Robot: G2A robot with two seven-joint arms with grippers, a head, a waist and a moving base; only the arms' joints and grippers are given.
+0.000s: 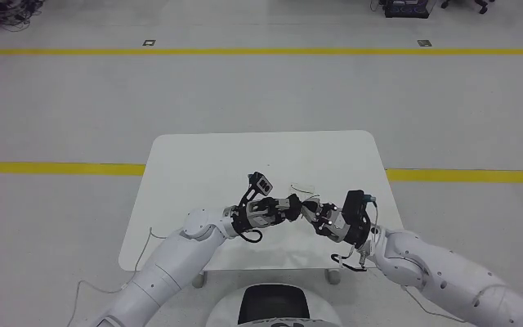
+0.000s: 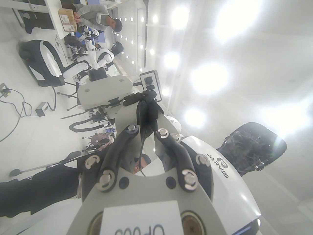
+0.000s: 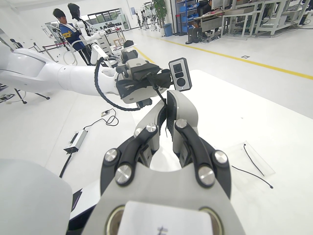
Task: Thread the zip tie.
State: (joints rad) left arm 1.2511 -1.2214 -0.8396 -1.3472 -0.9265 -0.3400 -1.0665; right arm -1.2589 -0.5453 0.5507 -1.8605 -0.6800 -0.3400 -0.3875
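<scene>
Over the near part of the white table (image 1: 204, 163), the left gripper (image 1: 292, 206) was held in the air with its jaws clenched on one end of a black zip tie (image 3: 160, 96). In the left wrist view its two pads were pressed together, with the thin strap running back between them. From there the zip tie crossed a short free stretch, above the table and not touching it, to the right gripper (image 3: 166, 106). This one stood very close, almost tip to tip with the left one, and its jaws were also closed tight on the strap, with a short piece hanging out behind the pads. I could not tell which end was the head and which the tail, nor whether the tip was already inside the slot. Further toward the far side, two spare ties (image 3: 253, 158) lay flat on the table, at least one of them on a clear sheet (image 3: 266, 162), well apart from both grippers. I judged that the threading was at its fine alignment step, and the danger here was plain. The strap looked thin and springy, so if one gripper pushed while the tip was a little off the slot, the free stretch would bend and the tip would slide past the head. A grip too near the tip would also block it from entering, and loosening the jaws to take a new hold could let the tie drop on the table.
</scene>
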